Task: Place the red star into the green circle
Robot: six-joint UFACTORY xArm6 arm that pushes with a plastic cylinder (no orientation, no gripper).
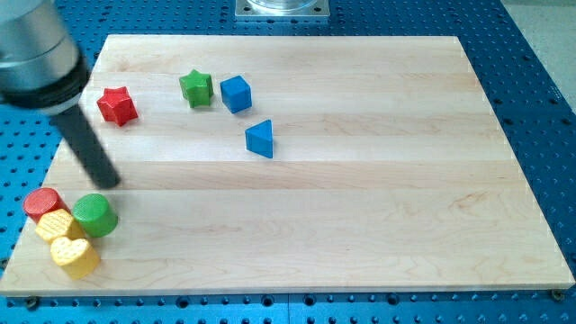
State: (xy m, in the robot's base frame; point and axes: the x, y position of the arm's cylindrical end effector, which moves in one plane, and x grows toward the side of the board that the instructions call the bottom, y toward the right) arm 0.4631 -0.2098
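The red star (117,105) lies near the view's upper left of the wooden board. The green circle, a short green cylinder (94,214), stands at the lower left, touching a yellow block. My dark rod comes down from the upper left corner; my tip (110,183) rests on the board between them, just above the green cylinder and well below the red star, touching neither.
A red cylinder (41,204), a yellow hexagon-like block (56,225) and a yellow heart (76,256) cluster left of and below the green cylinder. A green star (195,87), a blue cube (236,94) and a blue triangle (261,139) lie at upper centre. The board's left edge (36,198) is close.
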